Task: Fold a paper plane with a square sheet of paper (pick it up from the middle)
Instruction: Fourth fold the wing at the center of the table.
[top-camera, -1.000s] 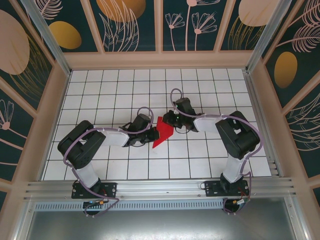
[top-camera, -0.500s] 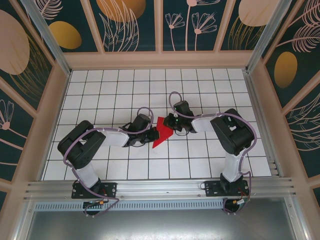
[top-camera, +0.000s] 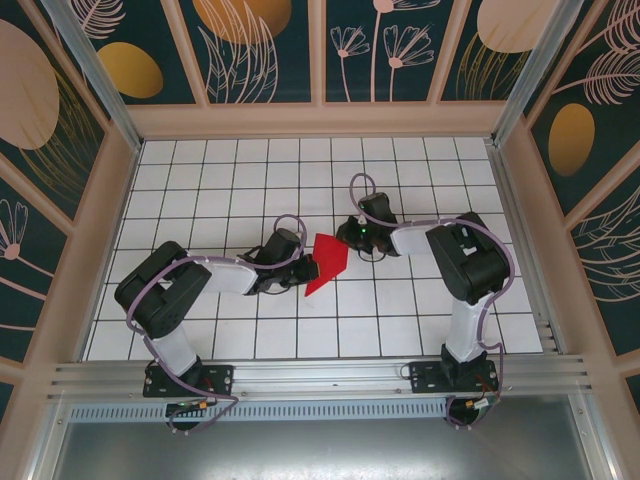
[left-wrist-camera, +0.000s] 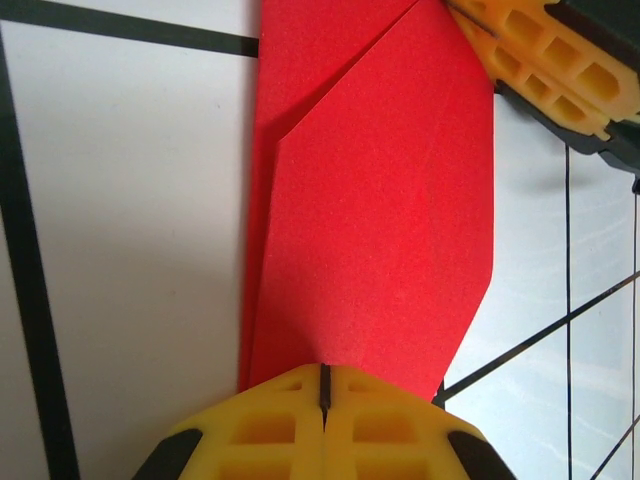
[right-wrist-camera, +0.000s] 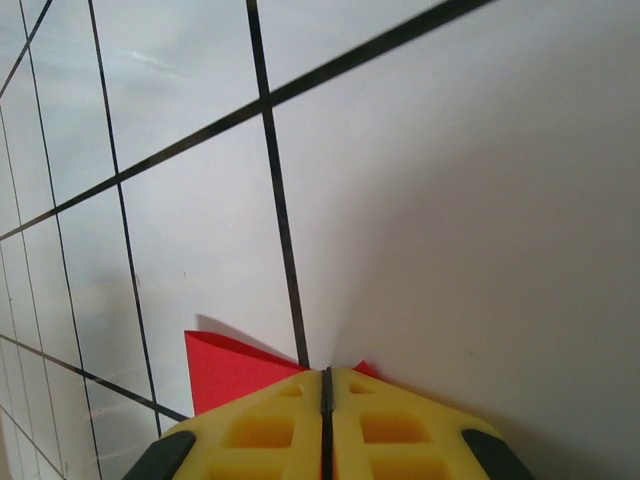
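One pinch: left fingers (left-wrist-camera: 250, 430) clamp the thin bright red folded paper sheet (left-wrist-camera: 380, 220) at 9 o'clock, right fingers (right-wrist-camera: 400, 430) just sit at its 2 o'clock corner. A hard pull could tear it.

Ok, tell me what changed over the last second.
The right gripper drew back to the right, away from the left arm, and more of the red paper sheet now shows on that side. The left gripper stayed put, its fingers shut on the sheet's other end.
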